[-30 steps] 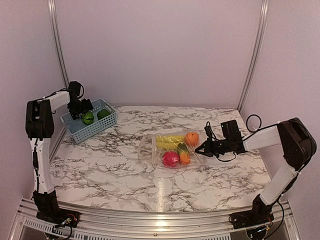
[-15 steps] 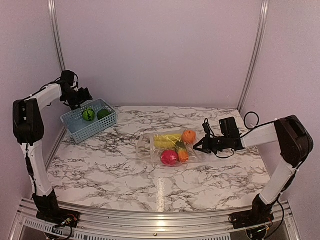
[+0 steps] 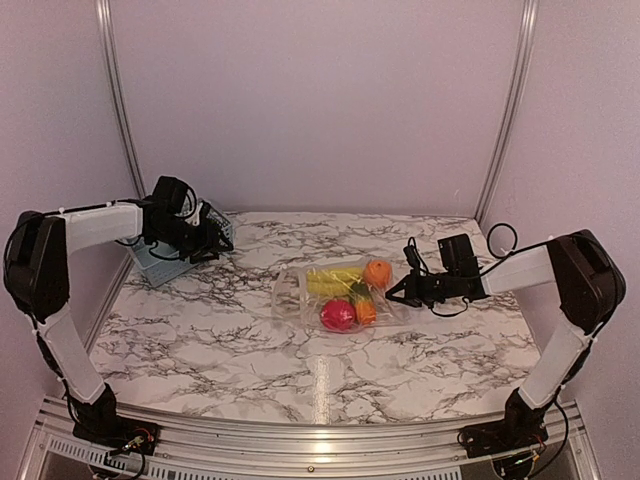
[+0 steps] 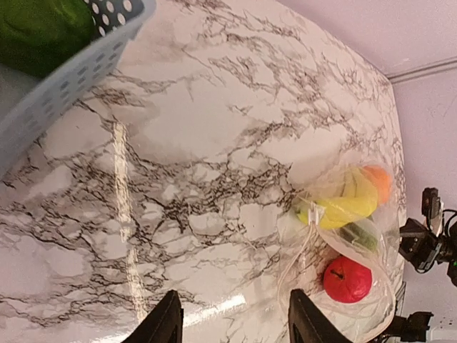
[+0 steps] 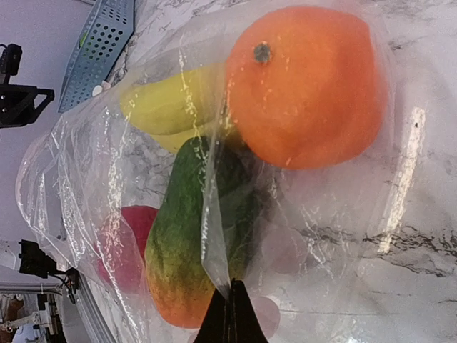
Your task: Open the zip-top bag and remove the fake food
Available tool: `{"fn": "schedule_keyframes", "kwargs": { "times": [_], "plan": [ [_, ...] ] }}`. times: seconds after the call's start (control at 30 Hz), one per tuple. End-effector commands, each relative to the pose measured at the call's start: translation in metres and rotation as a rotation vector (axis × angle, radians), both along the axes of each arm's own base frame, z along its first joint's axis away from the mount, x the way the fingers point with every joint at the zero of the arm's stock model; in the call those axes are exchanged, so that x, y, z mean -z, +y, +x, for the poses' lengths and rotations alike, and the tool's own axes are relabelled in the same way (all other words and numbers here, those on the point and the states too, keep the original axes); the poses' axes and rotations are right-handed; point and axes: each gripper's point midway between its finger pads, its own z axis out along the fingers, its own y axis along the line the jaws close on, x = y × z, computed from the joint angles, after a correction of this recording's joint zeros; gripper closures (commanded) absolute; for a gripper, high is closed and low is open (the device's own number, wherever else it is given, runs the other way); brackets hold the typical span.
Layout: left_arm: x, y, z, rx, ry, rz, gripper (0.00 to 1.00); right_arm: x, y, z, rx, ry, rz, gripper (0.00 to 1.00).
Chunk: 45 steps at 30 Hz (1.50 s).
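The clear zip-top bag (image 3: 340, 293) lies on the marble table's middle. Inside it are yellow bananas (image 3: 335, 280), an orange (image 3: 378, 272), a red ball-like fruit (image 3: 338, 315) and a green-to-orange piece (image 3: 366, 312). My right gripper (image 3: 397, 294) is shut on a fold of the bag's right edge; the wrist view shows its tips (image 5: 230, 314) pinching the plastic (image 5: 218, 236) below the orange (image 5: 300, 86). My left gripper (image 3: 212, 243) is open and empty, above the table beside the blue basket, well left of the bag (image 4: 343, 236). Its zip strip (image 4: 303, 243) faces left.
The blue lattice basket (image 3: 150, 265) stands at the back left, mostly hidden by my left arm. It holds a green piece (image 4: 36, 28) behind its wall (image 4: 64, 78). Purple walls close the table at the back and sides.
My left arm has swung from above the basket's far side down and to the right, over its front edge toward the bag. My right gripper has kept its hold and barely moved.
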Motion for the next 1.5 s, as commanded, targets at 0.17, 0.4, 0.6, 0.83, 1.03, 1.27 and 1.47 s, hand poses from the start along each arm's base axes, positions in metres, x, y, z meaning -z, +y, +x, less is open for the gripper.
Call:
{"fn": "schedule_keyframes", "kwargs": {
  "times": [0.17,0.4,0.6,0.83,1.03,1.27,1.47],
  "plan": [
    [0.021,-0.114,-0.076,0.189,0.069,-0.201,0.55,-0.002,0.003,0.000,-0.034,-0.016,0.003,1.00],
    [0.034,-0.172,-0.088,0.283,0.077,-0.235,0.57,0.008,0.008,-0.008,-0.054,0.002,-0.013,1.00],
    [0.063,-0.200,-0.095,0.354,0.130,-0.236,0.61,0.018,0.010,-0.014,-0.074,0.015,-0.026,1.00],
    [0.086,-0.237,-0.106,0.427,0.166,-0.239,0.57,0.033,0.013,-0.025,-0.092,0.042,-0.044,1.00],
    [0.079,-0.267,-0.120,0.509,0.150,-0.297,0.39,0.039,0.020,-0.031,-0.109,0.050,-0.051,1.00],
    [0.065,-0.280,-0.140,0.612,0.122,-0.308,0.18,0.039,0.023,-0.033,-0.111,0.053,-0.045,1.00],
    [0.085,-0.275,-0.151,0.650,0.135,-0.205,0.09,0.037,0.026,-0.035,-0.111,0.051,-0.034,1.00]
  ]
}}
